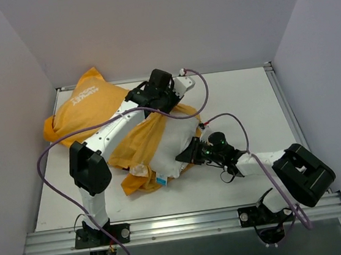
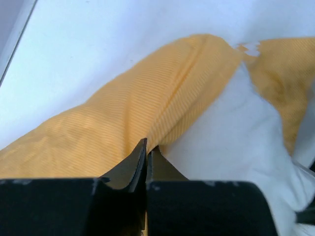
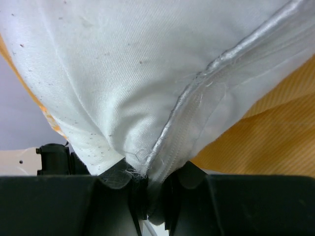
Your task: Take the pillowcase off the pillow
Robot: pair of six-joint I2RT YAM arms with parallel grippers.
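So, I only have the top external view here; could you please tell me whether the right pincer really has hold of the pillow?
Observer: Yes. The right wrist view shows the right pincer shut on the white pillow, pinching it right at its piped seam.
Operator: Thank you. And what is the left pincer gripping, please?
Observer: In the left wrist view the left pincer is shut on a raised fold of the orange pillowcase, just beside the bare white pillow.
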